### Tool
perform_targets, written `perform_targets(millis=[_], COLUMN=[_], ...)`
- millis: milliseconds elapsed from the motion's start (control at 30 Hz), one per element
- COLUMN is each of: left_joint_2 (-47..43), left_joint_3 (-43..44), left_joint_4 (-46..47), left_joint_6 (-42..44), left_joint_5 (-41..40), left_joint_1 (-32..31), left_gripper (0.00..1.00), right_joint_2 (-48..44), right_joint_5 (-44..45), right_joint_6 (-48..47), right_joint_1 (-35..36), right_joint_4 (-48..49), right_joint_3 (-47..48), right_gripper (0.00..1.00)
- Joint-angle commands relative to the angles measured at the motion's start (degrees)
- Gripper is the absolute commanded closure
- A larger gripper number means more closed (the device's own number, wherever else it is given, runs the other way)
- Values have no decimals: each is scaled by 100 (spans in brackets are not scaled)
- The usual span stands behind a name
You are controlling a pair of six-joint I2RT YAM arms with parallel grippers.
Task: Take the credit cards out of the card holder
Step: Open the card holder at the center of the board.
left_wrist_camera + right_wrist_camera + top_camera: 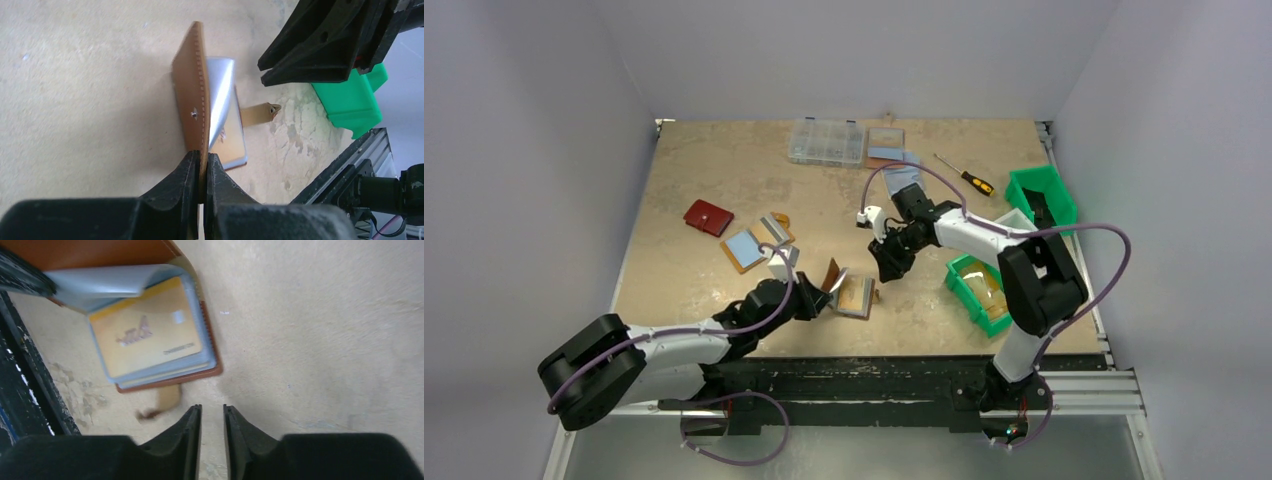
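At the near edge of the table (714, 170), centre: card holder (856, 293) open, one side pinched upright by the closed left gripper (202, 162); gold credit card (145, 335) sleeved inside; right gripper (212, 412) slightly parted, empty, nearby.

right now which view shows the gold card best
Right wrist: the gold card lies face-on in its clear sleeve. The left wrist sees mostly the card holder edge-on, little of the card; the top view shows it small.
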Motion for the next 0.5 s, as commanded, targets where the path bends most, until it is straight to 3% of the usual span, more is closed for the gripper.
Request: perform_targets(millis=[0,200,467], left_joint_2=[-177,-131,-511], left_joint_3=[-220,-391,-274], left_joint_4=[374,547,192], left_joint_6=[-412,-463,-253], left_joint_5=[-130,-128,17], left_joint_1=[-28,-69,-69], left_gripper=[100,100,100], right_joint_2=[11,-664,-1572], right_joint_5=[101,-413,-1323], right_joint_6=[-56,-196,-621], right_joint_1=[-6,-34,-60], right_joint_4=[-156,-24,-57], right_joint_3=[168,19,-161], right_gripper=[63,41,37])
